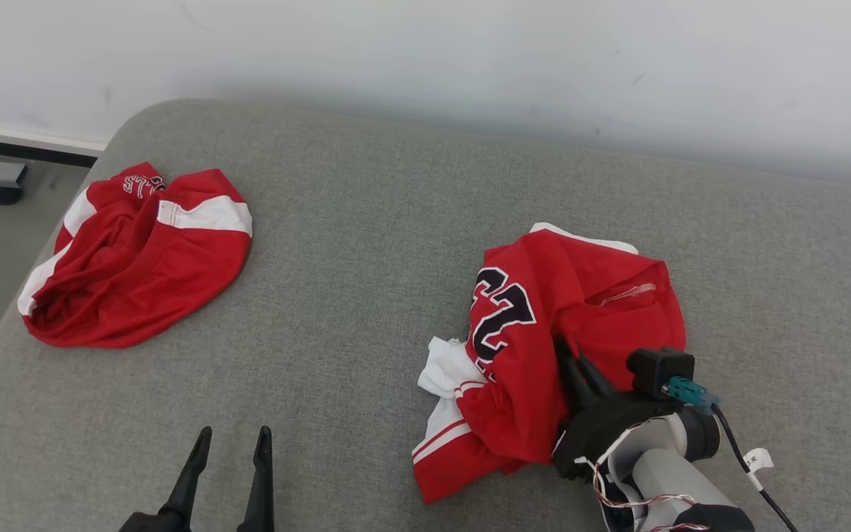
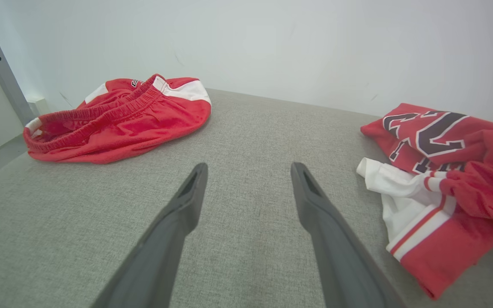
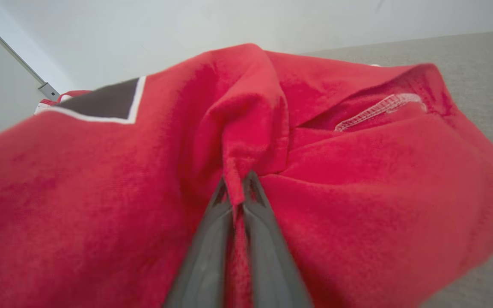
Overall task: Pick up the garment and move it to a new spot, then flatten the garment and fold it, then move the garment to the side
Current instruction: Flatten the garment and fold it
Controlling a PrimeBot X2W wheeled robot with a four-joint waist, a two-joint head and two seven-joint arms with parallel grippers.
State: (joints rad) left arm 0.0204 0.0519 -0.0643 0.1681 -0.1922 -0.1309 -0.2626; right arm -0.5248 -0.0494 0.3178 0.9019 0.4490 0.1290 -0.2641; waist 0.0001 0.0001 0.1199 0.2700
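While the left gripper (image 1: pixel 235 432) hangs low at the near edge, fingers spread wide with nothing between them, the right gripper (image 3: pixel 236 185) has the work: its fingers are pinched narrow on a raised fold of the red jersey (image 1: pixel 544 332). That looks like a sensible handle for lifting the crumpled heap off the grey cushion (image 1: pixel 366 244). Farther off to the left, well apart, red shorts (image 1: pixel 137 258) lie untouched, the pale wall (image 1: pixel 470 59) behind.
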